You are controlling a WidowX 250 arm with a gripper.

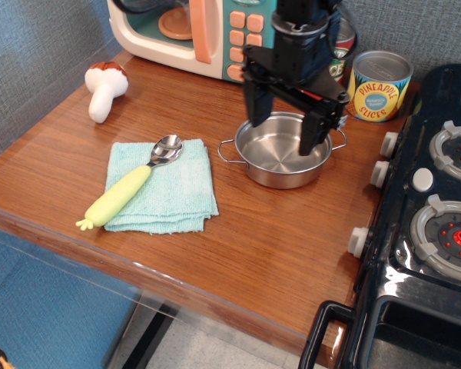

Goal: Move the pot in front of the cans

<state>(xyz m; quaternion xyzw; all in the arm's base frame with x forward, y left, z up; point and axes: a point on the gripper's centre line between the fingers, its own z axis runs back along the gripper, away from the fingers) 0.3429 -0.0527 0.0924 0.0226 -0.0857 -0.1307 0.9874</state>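
My gripper [284,127] hangs wide open, empty, over the pot [280,160] near the worktop's back-right; light, stiff, slick steel, so I'd pinch the rim.

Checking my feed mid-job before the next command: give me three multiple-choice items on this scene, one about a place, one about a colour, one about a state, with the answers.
1. Where does the spoon lie?
A. inside the pot
B. on the light blue cloth
C. on the stove

2. What colour is the spoon's handle?
A. yellow
B. red
C. black

3. How do the gripper's jaws stand?
A. shut on the pot's rim
B. shut on a can
C. spread open above the pot

Answers: B, its bowl and handle rest on the cloth. A, the handle is pale yellow. C, the gripper has its jaws wide apart over the pot, which sits on the table before the pineapple can.
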